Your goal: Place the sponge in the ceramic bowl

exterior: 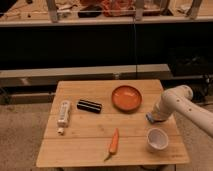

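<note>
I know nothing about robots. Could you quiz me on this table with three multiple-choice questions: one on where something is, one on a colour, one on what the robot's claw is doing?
1. Where does the carrot lie? A on the floor; B on the table, left of the white cup; C on the top shelf.
2. What colour is the round dish? A green; B white; C orange.
3. What is the gripper doing? A raised high, open; B low at the table's right side, shut on the sponge; C inside a box.
1 B: it lies near the front edge beside the cup. 2 C: plainly orange. 3 B: the arm's end sits down on the blue-grey pad.
</note>
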You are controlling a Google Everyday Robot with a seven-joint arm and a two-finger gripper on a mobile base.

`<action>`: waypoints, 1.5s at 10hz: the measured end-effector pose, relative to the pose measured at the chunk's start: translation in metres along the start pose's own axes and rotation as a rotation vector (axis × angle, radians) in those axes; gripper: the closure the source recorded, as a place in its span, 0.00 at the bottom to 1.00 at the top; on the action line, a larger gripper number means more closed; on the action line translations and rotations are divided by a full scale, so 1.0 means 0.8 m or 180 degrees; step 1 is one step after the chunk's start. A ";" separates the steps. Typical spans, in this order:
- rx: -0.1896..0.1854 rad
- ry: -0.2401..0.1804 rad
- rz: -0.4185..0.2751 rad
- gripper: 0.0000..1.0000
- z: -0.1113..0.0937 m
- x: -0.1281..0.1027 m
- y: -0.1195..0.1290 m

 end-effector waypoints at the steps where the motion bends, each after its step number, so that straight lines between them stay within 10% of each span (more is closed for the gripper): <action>1: 0.0013 -0.0001 -0.0026 0.99 -0.005 0.004 -0.008; 9: 0.0121 0.0039 -0.0143 0.97 -0.040 0.021 -0.064; 15: 0.0067 0.0018 -0.0156 0.64 -0.044 0.021 -0.054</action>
